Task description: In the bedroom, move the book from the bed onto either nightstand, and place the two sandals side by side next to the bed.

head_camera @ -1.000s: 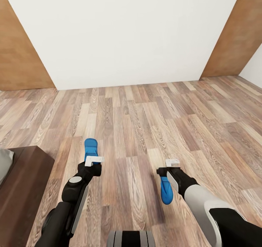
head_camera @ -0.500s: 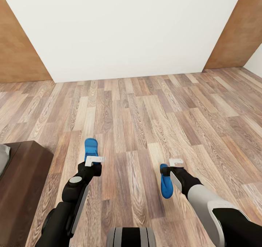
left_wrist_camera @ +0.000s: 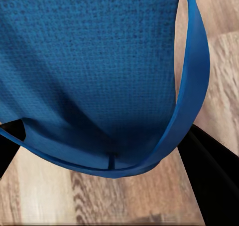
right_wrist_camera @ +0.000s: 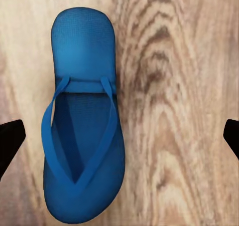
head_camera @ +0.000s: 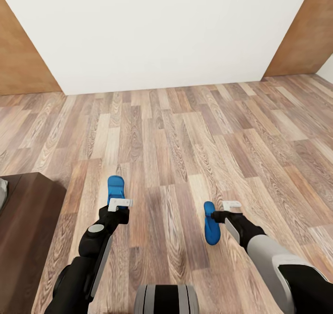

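we hold one blue sandal (head_camera: 115,187) at the left gripper (head_camera: 119,205): seen from the left wrist, its strap (left_wrist_camera: 191,81) loops close around the dark fingers (left_wrist_camera: 214,176) and the sole takes up most of that view, so we judge the left fingers clamped on it, though the contact itself is hidden. the other sandal (head_camera: 211,222) lies flat on the wood-plank floor (head_camera: 185,133), just beside the right gripper (head_camera: 226,210) and toward the robot's midline from it. from the right wrist this sandal (right_wrist_camera: 82,116) lies sole down, strap up, off to one side of the gap rather than centred, and the right fingers (right_wrist_camera: 10,141) stand wide apart at the two edges with nothing between them. in the head view both sandals run lengthwise away from us, roughly parallel, but well apart, with open floor between them. the dark bed frame (head_camera: 27,230) sits at our left, nearer the left arm, so the held sandal is the one closer to the bed. we judge the pair not yet side by side; the coming move turns on closing that sideways gap. the floor ahead to the white wall (head_camera: 162,32) is open.
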Robot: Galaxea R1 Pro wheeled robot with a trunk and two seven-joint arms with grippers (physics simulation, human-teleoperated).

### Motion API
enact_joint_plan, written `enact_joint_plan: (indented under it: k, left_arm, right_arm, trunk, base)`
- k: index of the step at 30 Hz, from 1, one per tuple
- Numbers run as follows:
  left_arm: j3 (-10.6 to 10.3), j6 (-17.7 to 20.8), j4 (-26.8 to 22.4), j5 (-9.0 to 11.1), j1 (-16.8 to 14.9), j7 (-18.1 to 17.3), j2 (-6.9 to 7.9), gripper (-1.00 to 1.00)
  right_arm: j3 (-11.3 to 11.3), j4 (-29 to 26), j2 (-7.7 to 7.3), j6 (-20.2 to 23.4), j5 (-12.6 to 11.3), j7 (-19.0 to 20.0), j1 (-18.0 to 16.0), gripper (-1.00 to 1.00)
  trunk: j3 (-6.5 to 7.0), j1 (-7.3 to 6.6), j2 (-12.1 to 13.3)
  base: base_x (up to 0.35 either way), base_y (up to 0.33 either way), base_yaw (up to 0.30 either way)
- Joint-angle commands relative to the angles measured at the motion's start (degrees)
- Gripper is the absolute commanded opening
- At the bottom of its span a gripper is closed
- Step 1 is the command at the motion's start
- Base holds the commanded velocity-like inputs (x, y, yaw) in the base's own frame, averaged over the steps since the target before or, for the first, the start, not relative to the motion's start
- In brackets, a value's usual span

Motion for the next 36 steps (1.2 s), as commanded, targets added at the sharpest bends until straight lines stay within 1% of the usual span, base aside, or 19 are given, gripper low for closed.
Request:
enact_joint_plan:
  k: [1,3,8,17,18,19,23,24,25,34,36]
  left_arm:
    - [-0.1,0.3,-0.1,-0.2,0.0,0.2,0.00,-1.00]
    - [-0.1,0.3,-0.1,-0.2,0.0,0.2,0.00,-1.00]
    - [-0.1,0.3,-0.1,-0.2,0.0,0.2,0.00,-1.00]
    - [-0.1,0.3,-0.1,-0.2,0.0,0.2,0.00,-1.00]
    - [-0.1,0.3,-0.1,-0.2,0.0,0.2,0.02,-1.00]
    - [-0.1,0.3,-0.1,-0.2,0.0,0.2,0.01,-1.00]
    - [-0.1,0.3,-0.1,-0.2,0.0,0.1,0.02,-1.00]
    - [-0.1,0.3,-0.1,-0.1,0.0,0.1,0.02,-1.00]
    - [-0.1,0.3,-0.1,-0.1,0.0,0.1,0.02,-1.00]
    - [-0.1,0.3,-0.1,0.0,0.0,0.1,0.00,-1.00]
    - [-0.1,0.3,-0.1,0.0,0.0,0.1,0.00,-1.00]
  right_arm:
    - [0.1,-0.2,-0.06,-0.7,0.0,0.3,0.0,1.00]
    - [0.2,-0.2,-0.07,-2.2,0.0,0.6,0.0,1.00]
    - [0.4,-0.3,-0.03,-3.7,0.1,0.9,0.0,1.00]
    - [0.6,-0.3,0.12,-3.5,0.1,0.9,0.0,1.00]
    - [0.6,-0.3,0.17,-3.4,0.2,0.9,0.0,1.00]
    - [0.7,-0.3,0.21,-2.1,0.3,0.9,0.0,1.00]
    - [0.7,-0.6,0.11,-2.2,0.4,1.1,0.0,1.00]
    - [0.8,-2.4,0.09,-2.9,0.6,1.1,0.0,1.00]
    - [0.9,-2.6,0.06,-2.9,0.7,1.1,0.0,1.00]
    - [0.8,-3.0,0.02,-2.8,0.7,0.9,0.0,1.00]
    - [0.8,-3.0,0.02,-2.8,0.7,0.9,0.0,1.00]
  trunk:
    - [-0.26,0.01,0.0]
    - [-0.71,0.06,-0.1]
    - [-1.81,0.19,-0.1]
    - [-3.81,0.43,-0.2]
    - [-4.03,0.45,-0.3]
    - [-4.25,0.48,-0.3]
    - [-5.14,0.58,-0.3]
    - [-5.14,0.58,-0.3]
    - [-5.14,0.58,-0.3]
    - [-5.11,0.58,-0.3]
    - [-5.55,0.63,-0.4]
  base:
    - [0.000,0.000,0.000]
    - [0.000,0.000,0.000]
    - [0.000,0.000,0.000]
    - [0.000,0.000,0.000]
    - [0.000,0.000,0.000]
    - [0.000,0.000,0.000]
    - [0.000,0.000,0.000]
    - [0.000,0.000,0.000]
    - [0.000,0.000,0.000]
    - [0.000,0.000,0.066]
    - [0.000,0.000,0.022]
